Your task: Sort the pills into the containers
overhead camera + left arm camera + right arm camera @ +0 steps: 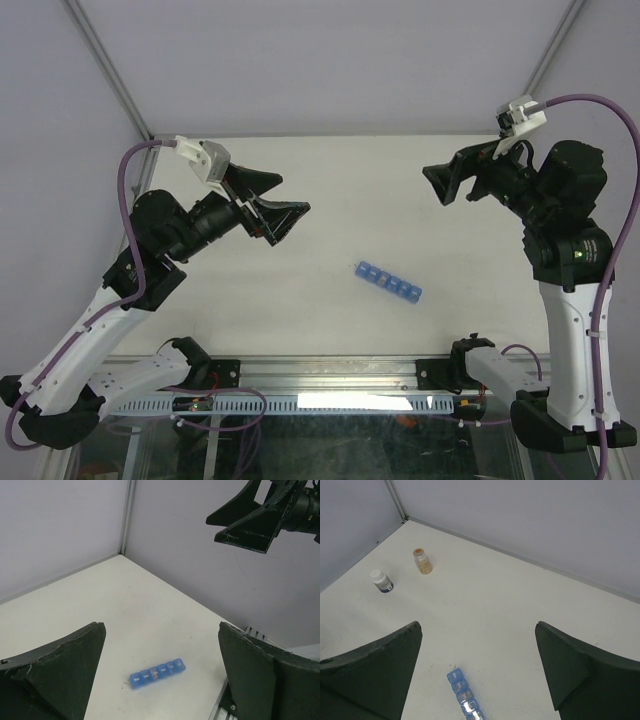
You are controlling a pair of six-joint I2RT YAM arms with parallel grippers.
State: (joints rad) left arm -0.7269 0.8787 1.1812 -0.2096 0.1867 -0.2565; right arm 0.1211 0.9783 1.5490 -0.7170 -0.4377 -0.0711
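Both arms are hanging above the desk (330, 170), carrying nothing. The left fingers (258, 184) and the right fingers (447, 180) are standing wide apart.

The blue organiser strip (388, 281) is lying flat just right of the desk's middle, slanting from far-left to near-right. We cannot tell whether its lids are latched. The amber bottle (422, 561) and the white-capped bottle (381, 580) are standing toward the far left, well apart from the strip.

We are judging this the opening reach. The right fingers should be pinning one end of the strip across its narrow width while the left fingers are coming down squarely over a bottle, so that nothing is tipping.
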